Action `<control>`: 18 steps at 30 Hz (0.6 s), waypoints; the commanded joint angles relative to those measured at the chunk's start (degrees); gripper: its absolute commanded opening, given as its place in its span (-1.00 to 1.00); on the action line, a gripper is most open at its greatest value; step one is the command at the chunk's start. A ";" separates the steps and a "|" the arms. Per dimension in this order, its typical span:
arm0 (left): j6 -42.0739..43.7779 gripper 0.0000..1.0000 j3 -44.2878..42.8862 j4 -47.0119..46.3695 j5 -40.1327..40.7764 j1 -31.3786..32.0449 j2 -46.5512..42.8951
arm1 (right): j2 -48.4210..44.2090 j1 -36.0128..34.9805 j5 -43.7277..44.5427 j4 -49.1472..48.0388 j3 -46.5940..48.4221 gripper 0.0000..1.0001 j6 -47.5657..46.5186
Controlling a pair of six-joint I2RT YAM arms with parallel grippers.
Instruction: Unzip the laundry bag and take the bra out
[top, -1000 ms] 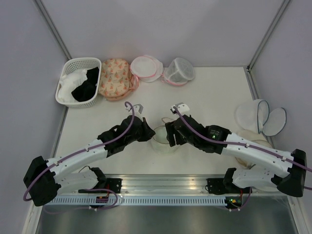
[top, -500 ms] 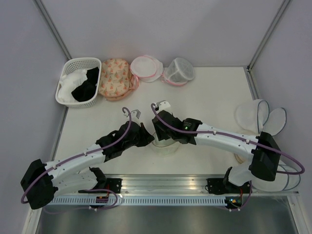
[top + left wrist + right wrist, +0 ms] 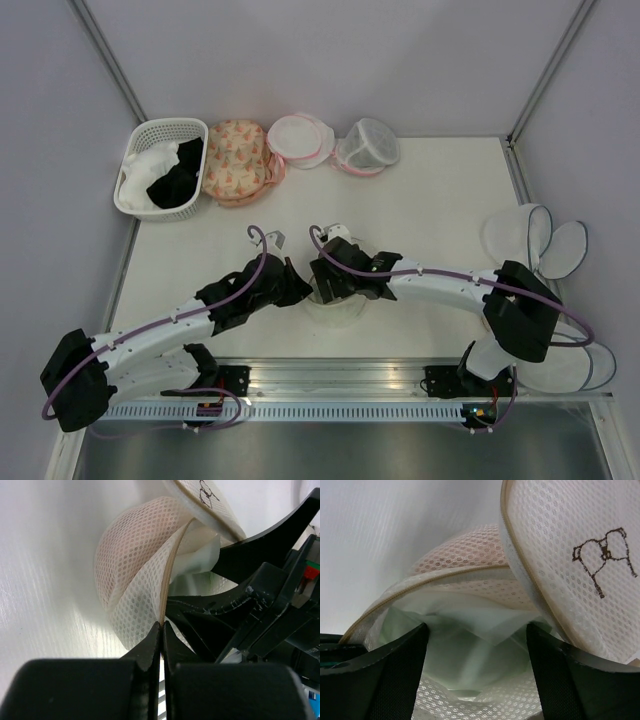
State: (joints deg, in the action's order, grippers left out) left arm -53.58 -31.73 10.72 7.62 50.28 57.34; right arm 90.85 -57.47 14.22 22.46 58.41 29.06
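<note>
The laundry bag [image 3: 338,304], cream mesh with beige zip trim, lies open at the table's near middle. My left gripper [image 3: 305,291] is shut on its beige trim edge [image 3: 170,575], holding the mouth open. My right gripper [image 3: 328,284] is open, its two fingers spread inside the mouth. In the right wrist view the gripper [image 3: 476,627] straddles a soft pale greenish-white garment [image 3: 470,650] with a lace edge, without touching it. The lid with the black drawing [image 3: 605,555] stands raised at the right. A peach tint shows through the mesh [image 3: 470,555]. No pink-peach bra shows clearly.
At the back left stand a white basket [image 3: 150,140] of white and black garments, a peach floral bag [image 3: 235,160] and two pink-trimmed round bags [image 3: 300,140] [image 3: 367,147]. Blue-trimmed open mesh bags [image 3: 530,240] lie at the right edge, more bags near the right arm's base [image 3: 565,365].
My right arm swung left and its open gripper went down into the bag's mouth. My left gripper kept its hold on the trim and shifted slightly toward the near edge.
</note>
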 commanded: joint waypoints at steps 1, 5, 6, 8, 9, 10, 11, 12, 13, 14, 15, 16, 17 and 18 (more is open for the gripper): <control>-1.96 -0.95 0.61 -0.17 1.61 0.34 -0.83 | 1.52 -0.01 -5.25 -4.87 -3.39 0.58 0.56; -2.49 -0.95 1.14 -0.26 1.52 0.34 -0.65 | 3.89 -0.01 -6.83 -6.98 -5.23 0.40 2.14; -2.67 -0.95 1.49 -0.26 1.61 0.34 -0.74 | 4.33 -0.01 -6.84 -7.86 -6.20 0.37 2.49; -2.84 -0.95 1.93 -0.26 1.61 0.34 -1.09 | 5.83 -0.01 -6.48 -8.57 -6.99 0.24 3.19; -3.02 -0.95 2.19 -0.26 1.61 0.34 -1.53 | 6.27 -0.09 -6.83 -9.18 -7.52 0.18 3.20; -3.02 -0.95 2.54 -0.26 1.61 0.34 -1.62 | 6.97 -0.01 -7.10 -9.36 -7.78 -0.04 3.63; -3.11 -0.95 2.72 -0.26 1.61 0.34 -1.88 | 7.23 -0.01 -7.19 -9.54 -7.96 -0.19 3.64; -3.46 -0.95 3.07 -0.26 1.70 0.34 -2.23 | 7.41 -0.09 -7.36 -9.54 -8.14 -0.37 3.72; -3.46 -0.95 3.33 -0.17 1.70 0.34 -2.58 | 7.24 -0.01 -7.36 -9.36 -8.14 -0.86 3.81; -3.63 -0.95 3.51 -0.17 1.79 0.34 -2.76 | 6.89 -0.01 -7.36 -9.19 -8.14 -0.99 3.81; -3.72 -0.95 3.77 -0.17 1.79 0.34 -2.94 | 6.36 -0.01 -7.36 -8.75 -8.23 -0.99 3.73; -3.72 -0.95 3.95 0.00 1.87 0.34 -3.37 | 4.71 -0.01 -7.28 -8.57 -8.14 -0.99 3.64; -3.72 -0.96 3.95 0.09 1.96 0.34 -3.46 | 3.73 -0.01 -7.27 -8.31 -8.05 -0.99 3.64; -3.72 -0.96 3.86 0.09 2.05 0.34 -3.38 | 2.50 -0.01 -7.54 -7.52 -7.79 -0.99 2.94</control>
State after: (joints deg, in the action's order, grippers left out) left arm -55.57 -28.25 11.00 8.38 50.28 55.07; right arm 94.70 -57.36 8.75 10.87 52.16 32.27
